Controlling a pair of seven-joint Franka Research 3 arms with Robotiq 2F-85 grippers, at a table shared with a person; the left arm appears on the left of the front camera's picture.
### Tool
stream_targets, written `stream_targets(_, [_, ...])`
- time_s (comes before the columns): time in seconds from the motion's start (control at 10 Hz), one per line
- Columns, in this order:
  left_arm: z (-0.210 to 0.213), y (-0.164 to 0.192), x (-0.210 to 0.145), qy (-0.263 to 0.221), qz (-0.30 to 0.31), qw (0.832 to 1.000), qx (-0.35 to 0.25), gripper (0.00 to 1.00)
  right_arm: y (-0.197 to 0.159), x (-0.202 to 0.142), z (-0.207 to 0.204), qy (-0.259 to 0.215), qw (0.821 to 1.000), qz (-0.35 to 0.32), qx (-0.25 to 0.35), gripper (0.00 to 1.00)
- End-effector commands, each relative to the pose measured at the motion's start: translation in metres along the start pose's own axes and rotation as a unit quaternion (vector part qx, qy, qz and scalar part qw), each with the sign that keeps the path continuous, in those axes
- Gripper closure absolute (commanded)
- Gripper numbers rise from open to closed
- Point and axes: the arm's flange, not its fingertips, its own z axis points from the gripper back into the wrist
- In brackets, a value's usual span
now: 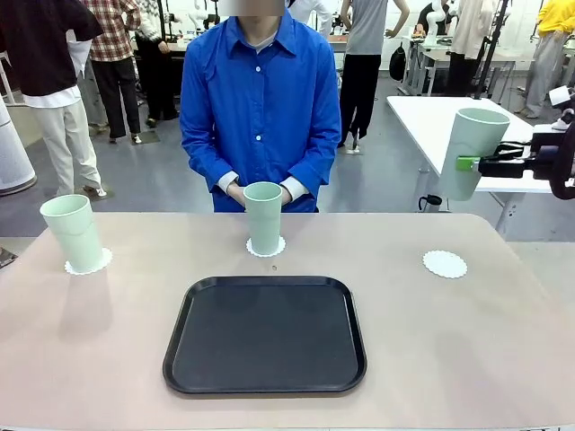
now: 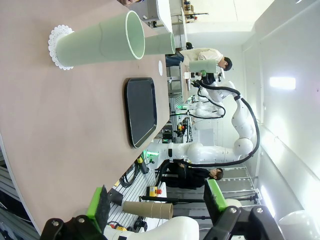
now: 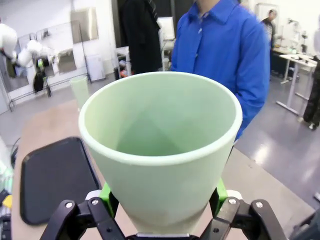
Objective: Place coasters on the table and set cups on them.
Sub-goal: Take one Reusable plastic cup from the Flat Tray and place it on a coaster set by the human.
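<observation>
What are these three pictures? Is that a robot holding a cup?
Yes. Two robot arms share a tan table with a person in a blue shirt. One picture looks across the table; the other two come from cameras on each arm's wrist. On the table lie a black tray and three paper coasters. Two green cups already stand on coasters: the left cup and the middle cup. The right gripper has its jaws shut on the third cup, up in the air, above the empty coaster. The left gripper is open.

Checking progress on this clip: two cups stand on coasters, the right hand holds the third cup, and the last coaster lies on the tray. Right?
Not quite. The last coaster lies on the table, right of the tray, as the front view shows. The rest holds: two cups on coasters, the third cup in the right hand.
</observation>
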Motion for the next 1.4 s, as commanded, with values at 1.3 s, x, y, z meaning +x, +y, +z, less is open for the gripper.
stream_targets(1.3, [-0.001, -0.002, -0.001, -0.003, 0.002, 1.0, 0.005, 0.0, -0.062, -0.124, -0.019, 0.07, 0.992, -0.006, 0.1, 0.15])
